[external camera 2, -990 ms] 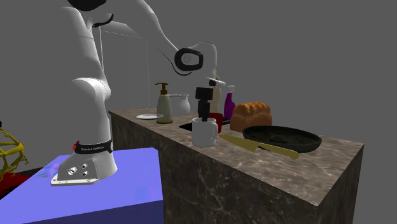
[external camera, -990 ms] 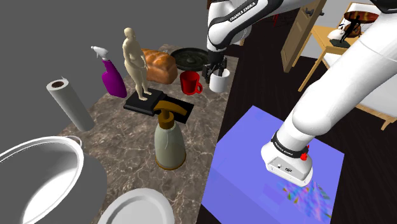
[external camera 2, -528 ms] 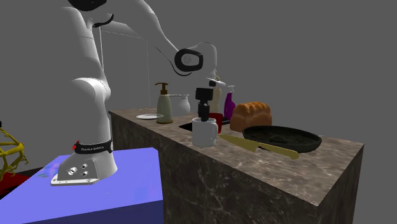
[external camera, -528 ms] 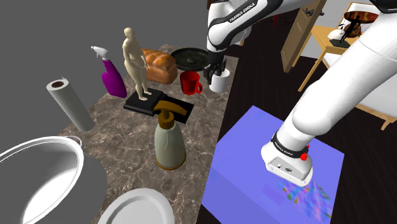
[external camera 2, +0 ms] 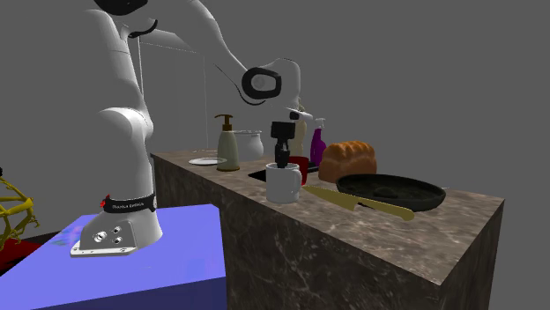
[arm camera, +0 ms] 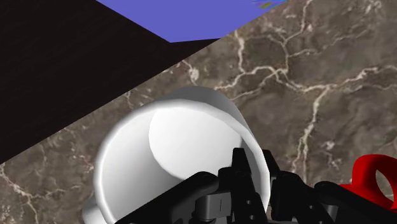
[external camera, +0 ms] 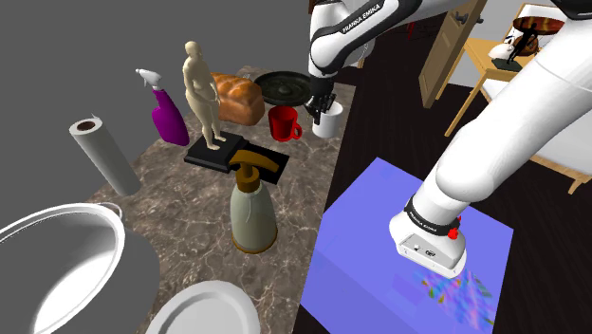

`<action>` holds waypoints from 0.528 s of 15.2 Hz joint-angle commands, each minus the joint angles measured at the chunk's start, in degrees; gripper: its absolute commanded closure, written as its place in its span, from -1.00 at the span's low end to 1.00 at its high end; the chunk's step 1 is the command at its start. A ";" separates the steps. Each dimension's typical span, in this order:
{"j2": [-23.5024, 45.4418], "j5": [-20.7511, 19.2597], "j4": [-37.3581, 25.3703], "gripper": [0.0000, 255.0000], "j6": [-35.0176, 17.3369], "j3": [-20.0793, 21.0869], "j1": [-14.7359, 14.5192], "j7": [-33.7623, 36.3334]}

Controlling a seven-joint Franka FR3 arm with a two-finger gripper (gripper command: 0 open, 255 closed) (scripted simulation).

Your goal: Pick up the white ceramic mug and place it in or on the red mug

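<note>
White mug (external camera 2: 284, 187) at the counter's (external camera 2: 370, 255) stand-side edge, rim pinched between near-closed jaws; so thin a hold may let it tilt, striking the red mug (external camera: 283, 123).

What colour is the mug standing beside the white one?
Red; the red mug shows best in the shoulder view, beside the white mug.

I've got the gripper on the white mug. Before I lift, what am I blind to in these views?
- Red mug: the wrist view's edge and the gripper cut off all but one side of it. In the second exterior view the white mug covers most of it.
- White mug's base: not a blind spot; the second exterior view shows it resting on the counter.
</note>
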State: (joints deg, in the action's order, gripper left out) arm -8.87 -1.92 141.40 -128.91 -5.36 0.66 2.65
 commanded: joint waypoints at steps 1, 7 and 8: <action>0.01 0.00 0.01 1.00 0.00 0.00 0.00 0.00; -2.85 -0.16 -2.18 1.00 5.03 0.12 0.01 0.11; -3.27 -0.17 -2.59 1.00 5.86 0.14 0.01 0.13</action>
State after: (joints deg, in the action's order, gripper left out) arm -11.69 -2.08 139.18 -123.88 -5.25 0.68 2.75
